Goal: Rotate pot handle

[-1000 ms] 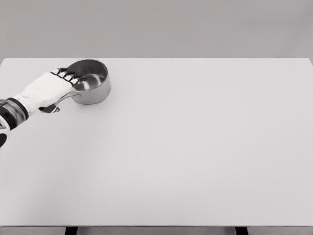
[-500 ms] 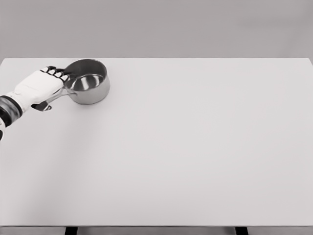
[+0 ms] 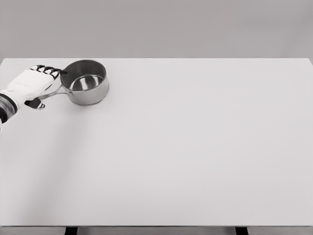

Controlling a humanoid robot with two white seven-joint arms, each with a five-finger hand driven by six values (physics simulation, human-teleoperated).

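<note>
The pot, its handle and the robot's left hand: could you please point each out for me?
pot (image 3: 87, 89), head view, on its front wall.
handle (image 3: 53, 93), head view, on its bare stretch.
left hand (image 3: 29, 84), head view, on its back.

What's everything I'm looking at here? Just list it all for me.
pot: one, shiny silver metal, upright and empty, far left of the table near the back edge
pot handle: one, silver, sticking out to the left of the pot, mostly covered by the hand
table: one, white, fills most of the view
table legs: two dark stubs visible under the front edge
wall: plain grey, behind the table
left hand: one, white with black finger joints, open over the pot handle, arm entering at the left edge
right hand: not in view
</note>
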